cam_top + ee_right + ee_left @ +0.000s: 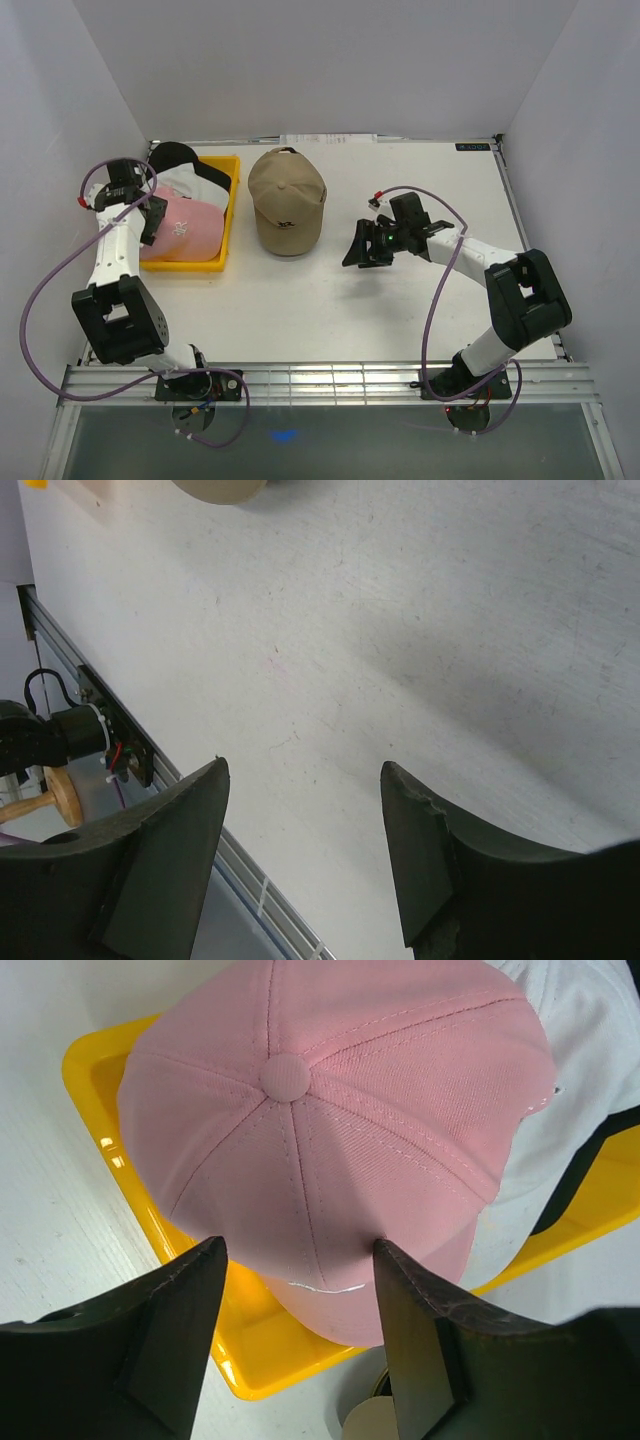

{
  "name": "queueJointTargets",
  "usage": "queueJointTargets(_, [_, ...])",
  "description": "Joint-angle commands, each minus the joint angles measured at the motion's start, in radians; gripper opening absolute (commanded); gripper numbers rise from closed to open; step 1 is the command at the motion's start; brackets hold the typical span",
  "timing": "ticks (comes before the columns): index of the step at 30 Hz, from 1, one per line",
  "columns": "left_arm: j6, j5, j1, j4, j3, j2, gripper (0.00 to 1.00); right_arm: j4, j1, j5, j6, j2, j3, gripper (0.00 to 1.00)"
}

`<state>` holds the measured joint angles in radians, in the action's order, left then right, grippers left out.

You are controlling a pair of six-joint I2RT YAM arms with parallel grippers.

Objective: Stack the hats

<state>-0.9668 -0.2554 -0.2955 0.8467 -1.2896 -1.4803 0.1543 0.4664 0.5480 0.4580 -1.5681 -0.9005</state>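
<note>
Caps: pink cap (330,1110), twill panels, stitched seams, top button, lies in yellow tray (100,1070), overlapping white cap (570,1080). Left end effector (300,1250) hovers over it, jaws wide apart, empty. Top view shows tan cap (287,200) on bench (420,300), black front mark unreadable. Right end effector (300,770) spread wide, empty, over bench.

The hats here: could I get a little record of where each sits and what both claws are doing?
pink cap: top of pile in yellow tray
white cap: under the pink one
black cap: tray's far end
tan cap: alone on table, right of tray
left gripper: open, over pink cap
right gripper: open, over the table, empty
</note>
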Motion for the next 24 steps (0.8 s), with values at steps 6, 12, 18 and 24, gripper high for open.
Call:
queueJointTargets(6, [0.013,-0.031,-0.008,-0.041,-0.031,-0.051,0.61,-0.036,-0.017,0.029,-0.041,-0.001,0.017,0.67])
queueJointTargets(12, [0.02,-0.012,-0.01,-0.051,-0.028,-0.046,0.34,-0.036,-0.018,0.024,-0.033,0.014,0.02,0.65])
queueJointTargets(18, [0.043,0.027,-0.008,-0.043,-0.042,0.006,0.03,-0.025,-0.018,0.018,-0.024,0.029,0.012,0.64])
queueJointTargets(24, [0.079,0.036,-0.008,-0.026,-0.051,0.074,0.0,0.001,-0.018,0.012,-0.024,0.039,-0.004,0.64])
